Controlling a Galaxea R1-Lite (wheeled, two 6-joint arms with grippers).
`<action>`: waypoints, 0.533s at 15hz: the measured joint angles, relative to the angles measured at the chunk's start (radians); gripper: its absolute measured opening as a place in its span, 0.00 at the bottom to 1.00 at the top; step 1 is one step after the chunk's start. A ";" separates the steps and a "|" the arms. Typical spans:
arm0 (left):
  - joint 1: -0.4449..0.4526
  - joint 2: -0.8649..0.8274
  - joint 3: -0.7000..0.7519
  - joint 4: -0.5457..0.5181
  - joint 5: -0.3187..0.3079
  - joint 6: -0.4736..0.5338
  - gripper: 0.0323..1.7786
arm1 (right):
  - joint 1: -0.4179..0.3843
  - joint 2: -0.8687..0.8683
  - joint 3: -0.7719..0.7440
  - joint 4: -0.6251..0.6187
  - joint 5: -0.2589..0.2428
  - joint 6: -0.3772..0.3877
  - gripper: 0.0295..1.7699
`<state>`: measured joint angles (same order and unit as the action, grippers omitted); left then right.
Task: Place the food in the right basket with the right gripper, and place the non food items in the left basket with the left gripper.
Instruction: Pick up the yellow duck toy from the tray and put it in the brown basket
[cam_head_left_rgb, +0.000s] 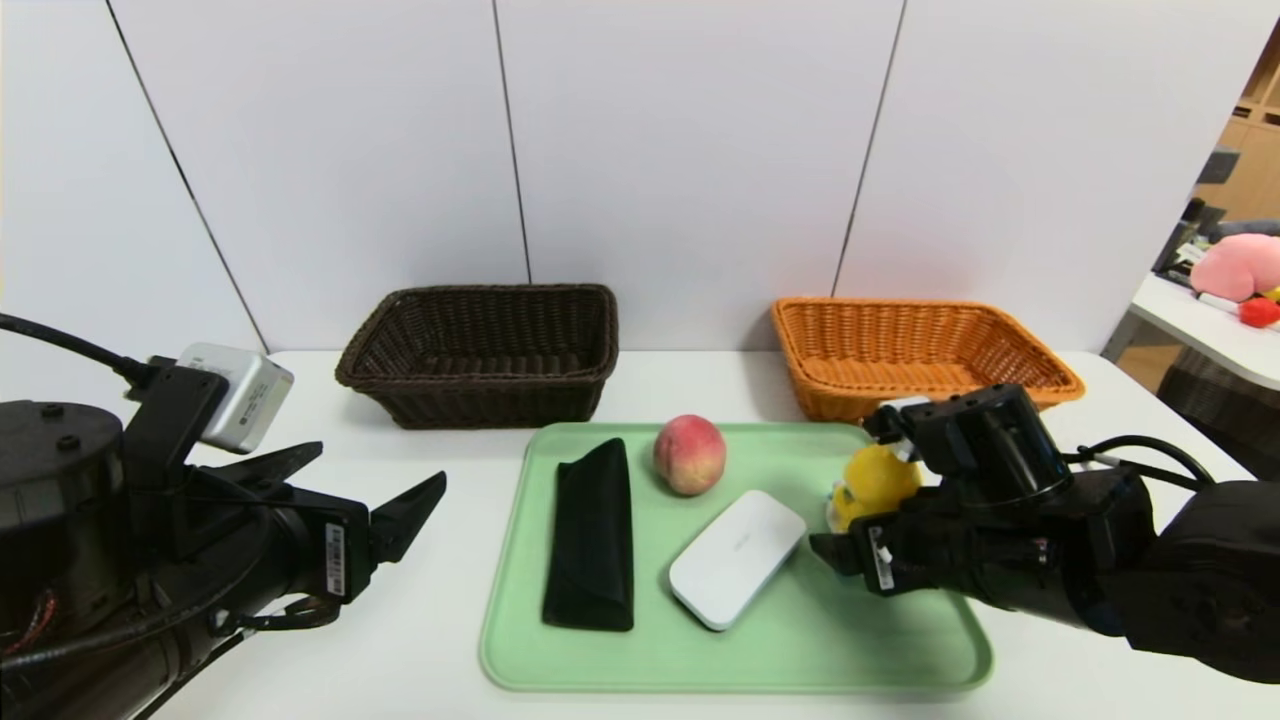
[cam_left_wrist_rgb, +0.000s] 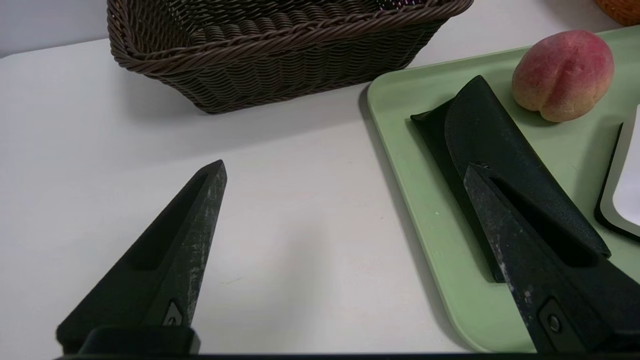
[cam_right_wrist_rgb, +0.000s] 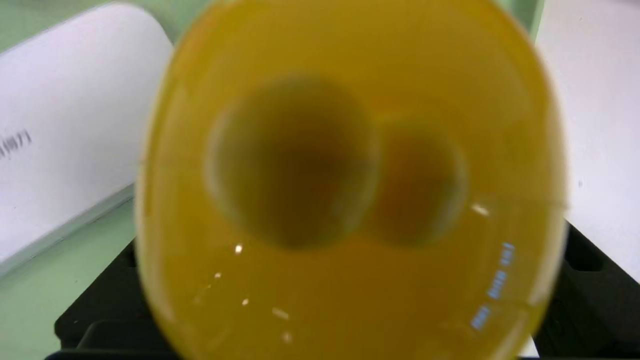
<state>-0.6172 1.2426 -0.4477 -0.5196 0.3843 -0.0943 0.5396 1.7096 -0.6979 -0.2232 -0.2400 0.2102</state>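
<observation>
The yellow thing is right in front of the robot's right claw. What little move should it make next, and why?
Probably close the right gripper gently on the yellow item. Its jaws are open and the item fills the right wrist view, sitting between the fingers on the green tray. The orange basket behind stands empty, and the left gripper waits open beside the tray.

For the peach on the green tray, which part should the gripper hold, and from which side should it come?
Probably grip the peach across its round middle, coming from above. It sits free on the tray, with the black case and white box apart from it, so fingers likely fit on both sides.
</observation>
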 joint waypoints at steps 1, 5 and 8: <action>0.000 -0.001 0.000 0.000 0.000 0.000 0.95 | -0.001 0.007 0.001 -0.017 0.000 -0.004 0.96; 0.000 -0.003 0.002 0.000 0.000 0.000 0.95 | -0.002 0.026 -0.003 -0.025 -0.001 -0.015 0.96; -0.001 -0.003 0.002 0.000 -0.002 -0.001 0.95 | -0.002 0.026 -0.008 -0.025 -0.002 -0.019 0.96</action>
<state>-0.6181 1.2398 -0.4457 -0.5200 0.3823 -0.0951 0.5379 1.7357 -0.7062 -0.2485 -0.2423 0.1915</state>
